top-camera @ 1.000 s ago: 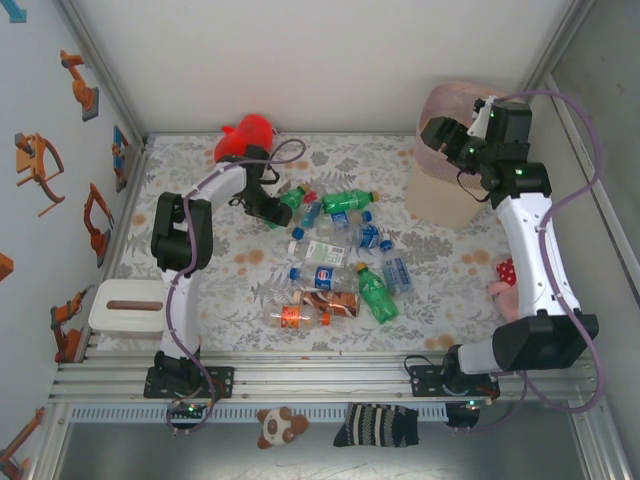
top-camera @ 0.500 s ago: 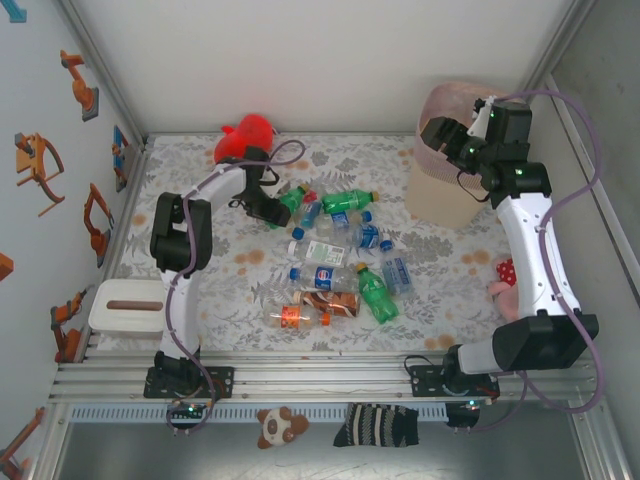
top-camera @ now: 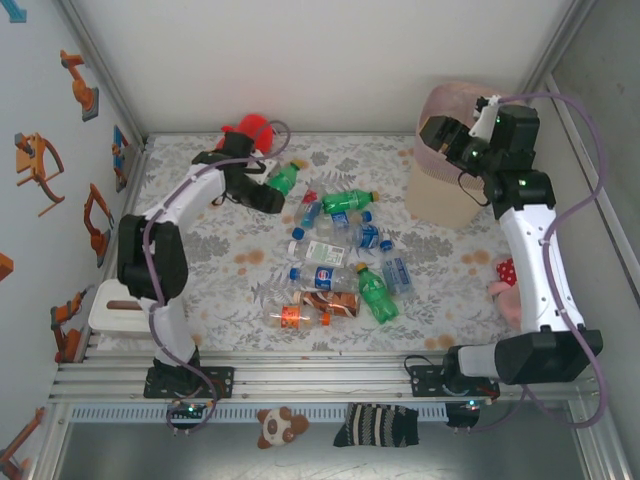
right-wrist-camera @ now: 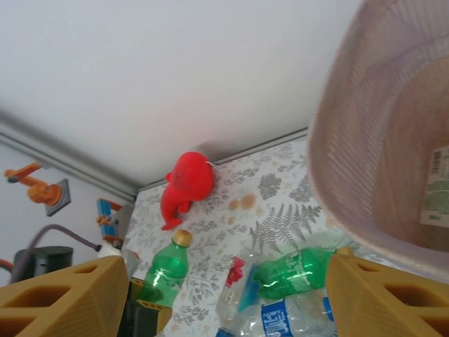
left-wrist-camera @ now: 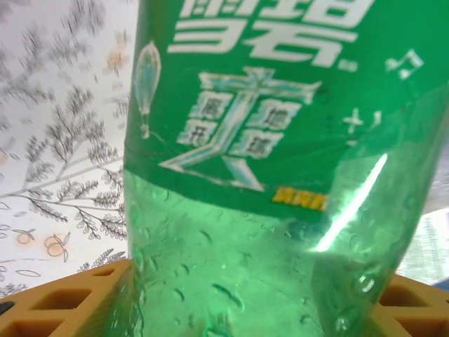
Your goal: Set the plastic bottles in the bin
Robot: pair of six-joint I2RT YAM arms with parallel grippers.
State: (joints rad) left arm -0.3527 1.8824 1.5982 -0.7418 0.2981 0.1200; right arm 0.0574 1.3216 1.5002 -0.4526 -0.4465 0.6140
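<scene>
A green bottle (top-camera: 284,178) with a gold cap hangs above the table's far left, and my left gripper (top-camera: 268,192) is shut on its lower body. In the left wrist view this green bottle (left-wrist-camera: 280,175) sits between my orange fingers (left-wrist-camera: 70,302). Several more plastic bottles (top-camera: 340,250) lie heaped mid-table, green ones (top-camera: 375,293) and clear ones with blue or orange labels. The tall beige-pink bin (top-camera: 440,195) stands at the far right. My right gripper (top-camera: 440,140) hovers open beside the bin's rim (right-wrist-camera: 337,175) with nothing between its fingers (right-wrist-camera: 63,295).
A red plush toy (top-camera: 245,135) lies by the back wall behind my left gripper. A flat white box (top-camera: 125,305) sits at the near left edge. A small red-and-pink toy (top-camera: 505,278) lies near the right arm. Walls close in on three sides.
My left gripper closed on the green bottle and has lifted it off the pile, back and slightly left. The right arm has hardly moved.
</scene>
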